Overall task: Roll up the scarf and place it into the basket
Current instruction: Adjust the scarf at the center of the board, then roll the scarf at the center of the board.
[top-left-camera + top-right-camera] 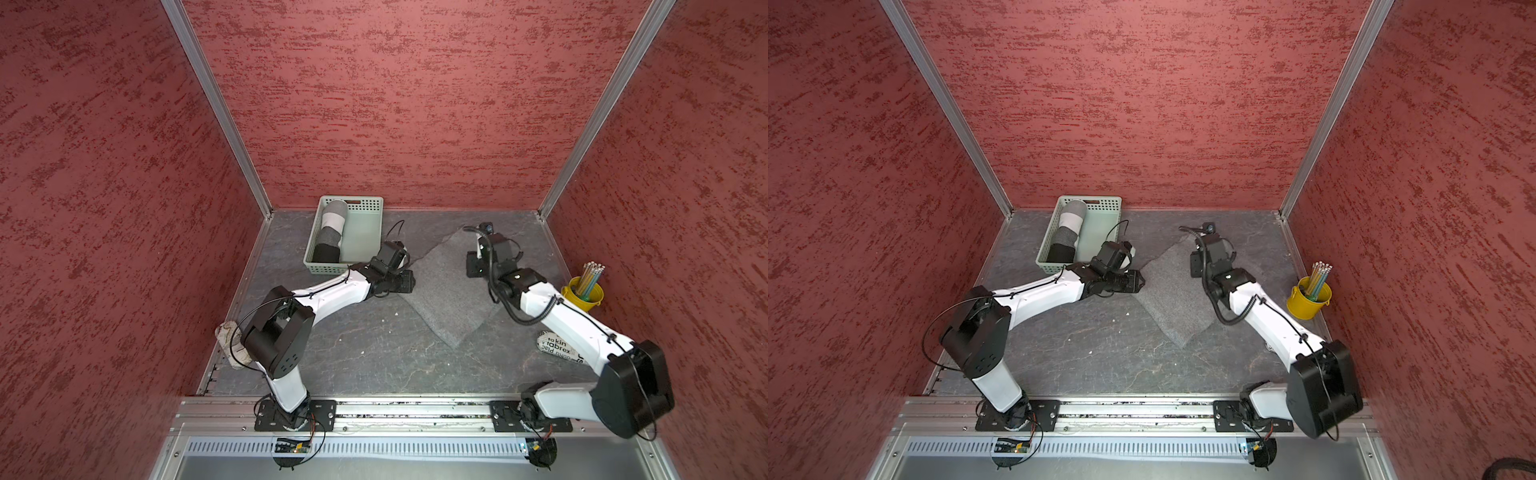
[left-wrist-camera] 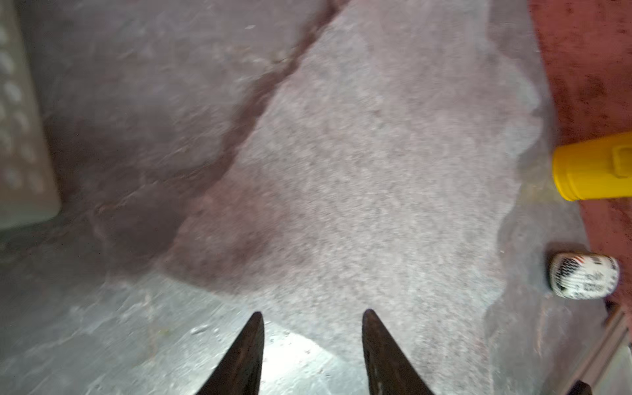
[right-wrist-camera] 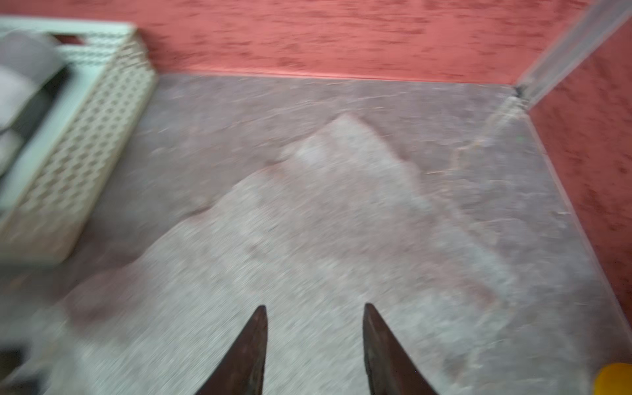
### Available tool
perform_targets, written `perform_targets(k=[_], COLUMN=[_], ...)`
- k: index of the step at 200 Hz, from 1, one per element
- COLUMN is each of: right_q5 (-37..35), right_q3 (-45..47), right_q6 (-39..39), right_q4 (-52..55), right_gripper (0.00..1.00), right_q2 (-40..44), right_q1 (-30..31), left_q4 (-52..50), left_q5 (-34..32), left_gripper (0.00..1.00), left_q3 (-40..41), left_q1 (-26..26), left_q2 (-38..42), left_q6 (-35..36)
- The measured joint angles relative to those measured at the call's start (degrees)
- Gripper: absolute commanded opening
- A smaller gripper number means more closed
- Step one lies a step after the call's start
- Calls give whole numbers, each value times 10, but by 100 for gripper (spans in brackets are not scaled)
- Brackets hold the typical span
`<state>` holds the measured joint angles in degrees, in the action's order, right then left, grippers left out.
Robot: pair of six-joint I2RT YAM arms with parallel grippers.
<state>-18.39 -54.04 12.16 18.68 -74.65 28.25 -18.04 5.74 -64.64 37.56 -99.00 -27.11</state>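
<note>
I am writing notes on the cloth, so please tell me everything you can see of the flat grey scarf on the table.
The grey scarf is a speckled, felt-like cloth, spread flat and not yet rolled. It lies diagonally on the dark table, beside the basket but apart from it. Its far corner looks slightly rumpled. The left gripper and the right gripper are open over it, holding nothing.

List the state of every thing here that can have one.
grey scarf, spread out, not rolled.
basket, upright, holding a rolled striped scarf.
left gripper, open, empty.
right gripper, open, empty.
yellow bucket, upright, holding pencils.
</note>
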Motion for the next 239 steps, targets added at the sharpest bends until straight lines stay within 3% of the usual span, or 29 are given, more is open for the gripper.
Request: perform_targets(k=[43,72,101,165,185,194,204,239], right_q5=[-62,-63,-62,-62,-64,-65,-68,-87], right_q3=[31,28,29,63,60,58,56,45], right_q6=[71,97,114,160,177,185,193,207], right_q4=[67,90,115,140,142,142,141,137], right_gripper=[46,49,52,54,51,51,47,20], right_q2=[-18,-101,-164,-179,-184,-187,-191,-212], right_q1=[216,293,306,306,306,306,306,306], left_q4=[-11,-6,-2,13,37,52,66,100], left_q5=[-27,-40,-47,-44,-35,-30,-26,-20], left_gripper=[48,48,49,51,69,72,72,72], left_q3=[43,77,99,125,133,136,139,141], left_q1=[1,-2,-11,-25,-20,-16,-8,10], left_q2=[3,30,56,75,72,68,63,45], left_q6=[-34,-50,-59,-80,-99,-106,-117,-152])
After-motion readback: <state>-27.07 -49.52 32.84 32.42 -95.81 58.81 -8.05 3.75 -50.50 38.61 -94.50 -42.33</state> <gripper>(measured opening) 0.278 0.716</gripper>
